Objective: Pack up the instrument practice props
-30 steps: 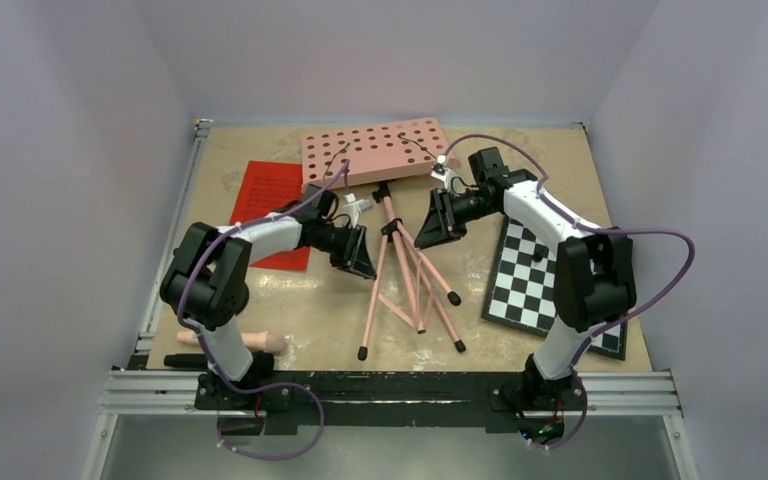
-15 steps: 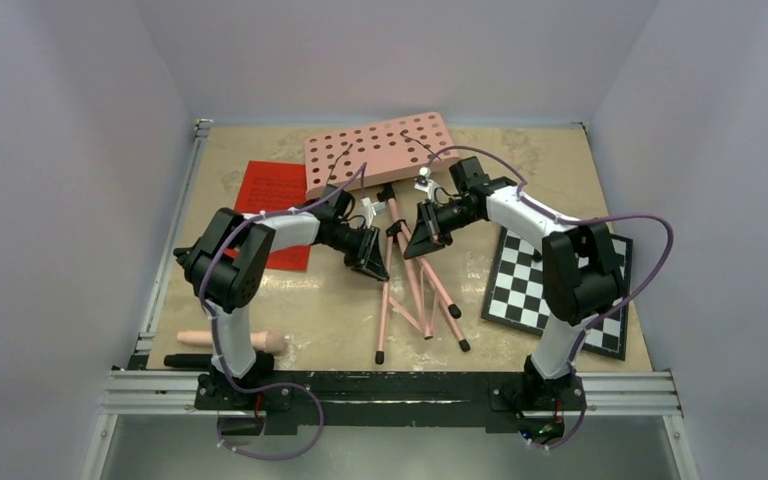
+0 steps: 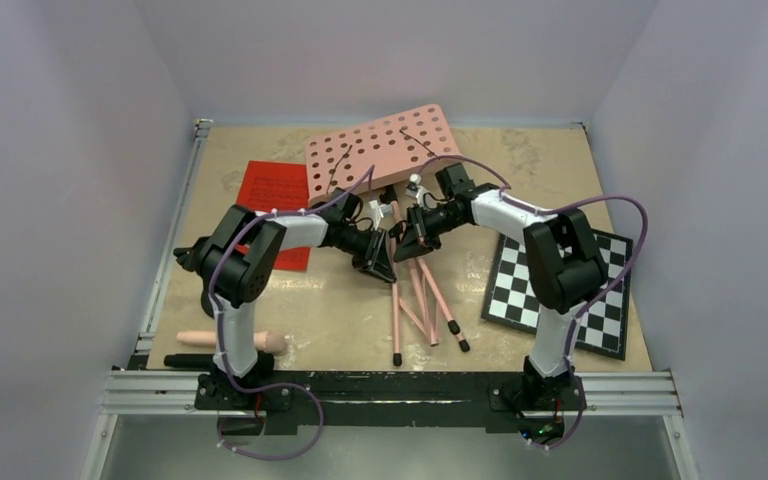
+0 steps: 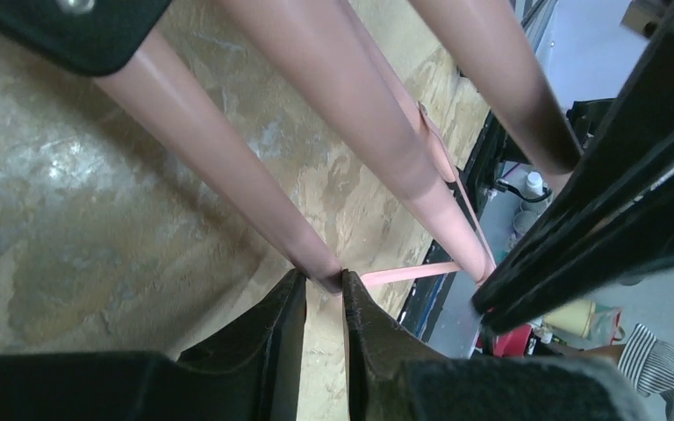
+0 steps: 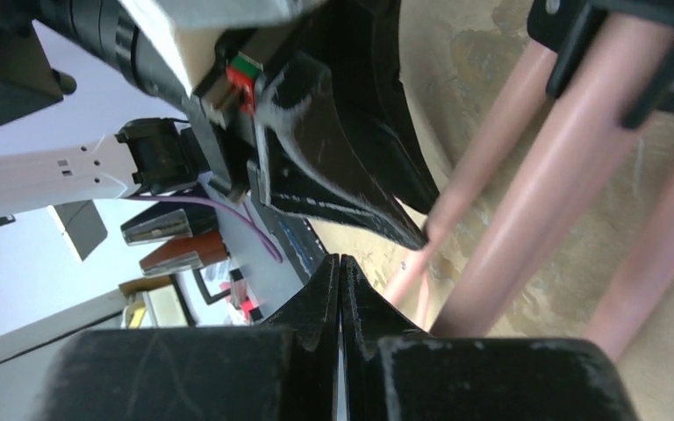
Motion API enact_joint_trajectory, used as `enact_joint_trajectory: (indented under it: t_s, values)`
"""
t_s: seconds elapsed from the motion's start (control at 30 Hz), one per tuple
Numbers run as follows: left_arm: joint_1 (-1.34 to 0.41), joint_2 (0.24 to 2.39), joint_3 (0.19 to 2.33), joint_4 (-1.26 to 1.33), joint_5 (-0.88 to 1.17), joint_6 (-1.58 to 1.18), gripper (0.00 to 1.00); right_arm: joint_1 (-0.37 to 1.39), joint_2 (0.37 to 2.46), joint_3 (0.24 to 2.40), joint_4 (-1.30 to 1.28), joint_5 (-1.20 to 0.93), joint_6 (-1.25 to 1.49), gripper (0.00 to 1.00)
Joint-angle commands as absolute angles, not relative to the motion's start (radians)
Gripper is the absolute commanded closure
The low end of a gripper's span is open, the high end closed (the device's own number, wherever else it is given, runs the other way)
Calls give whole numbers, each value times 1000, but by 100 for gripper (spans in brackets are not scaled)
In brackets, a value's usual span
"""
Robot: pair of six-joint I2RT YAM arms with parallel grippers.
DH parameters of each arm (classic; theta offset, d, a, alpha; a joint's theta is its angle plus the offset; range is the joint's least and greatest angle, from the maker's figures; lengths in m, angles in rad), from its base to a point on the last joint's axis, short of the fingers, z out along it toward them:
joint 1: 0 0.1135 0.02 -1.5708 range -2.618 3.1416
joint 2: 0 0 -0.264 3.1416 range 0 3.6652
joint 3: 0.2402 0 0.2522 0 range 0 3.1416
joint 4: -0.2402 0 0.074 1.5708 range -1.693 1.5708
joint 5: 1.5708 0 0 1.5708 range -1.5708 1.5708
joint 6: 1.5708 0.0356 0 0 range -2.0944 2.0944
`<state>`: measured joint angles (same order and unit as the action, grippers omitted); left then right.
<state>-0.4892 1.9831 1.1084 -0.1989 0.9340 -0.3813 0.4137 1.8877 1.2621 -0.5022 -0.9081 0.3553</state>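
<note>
The pink music stand lies flat on the table, its perforated desk (image 3: pixel 380 146) at the back and its tripod legs (image 3: pixel 418 298) drawn close together and pointing toward me. My left gripper (image 3: pixel 380 264) is shut on the leftmost leg (image 4: pixel 228 149), which is pinched between the fingertips of the left gripper (image 4: pixel 323 281). My right gripper (image 3: pixel 413 242) presses against the legs from the right; its jaws are shut with nothing between them, as the right wrist view of the right gripper (image 5: pixel 340 263) shows beside the legs (image 5: pixel 570 175). Red sheet-music pages (image 3: pixel 268 190) lie at the back left. A pink rod (image 3: pixel 245 341) and a black microphone (image 3: pixel 186 360) lie front left.
A black-and-white checkerboard (image 3: pixel 550 290) lies flat at the right, under the right arm. The metal rail (image 3: pixel 390 385) with both arm bases runs along the near edge. Grey walls close in the table on three sides.
Both grippers have moved toward each other and the spread tripod legs have come together. The right gripper has shut. The perforated desk has turned slightly.
</note>
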Motion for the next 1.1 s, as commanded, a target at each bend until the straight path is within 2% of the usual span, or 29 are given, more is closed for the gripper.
enact_joint_trajectory:
  t_s: [0.0,0.23,0.4,0.5,0.63,0.7,0.73,0.93,1.07]
  values:
    - [-503,2015,1160,-81,916,-394,76,463,1983,1248,-446,-806,429,100]
    - [-486,1986,1108,-20,911,-447,75,490,2054,1255,-414,-759,557,100]
    - [-441,1893,1056,6,943,-462,68,458,1947,1363,-472,-896,411,99]
    - [-420,1845,1064,-110,957,-407,62,429,1833,1427,-587,-899,319,66]
    - [-411,1801,1094,-225,942,-354,60,378,1695,1403,-649,-868,264,37]
    - [-411,1800,1122,-302,915,-324,59,360,1646,1393,-722,-827,196,6]
    - [-411,1804,1138,-343,900,-308,59,349,1627,1392,-783,-795,155,2]
    - [-445,1844,1242,-531,780,-173,58,282,1573,1373,-949,-488,33,1]
    - [-469,1877,1286,-575,742,-161,55,308,1536,1331,-959,-434,26,1]
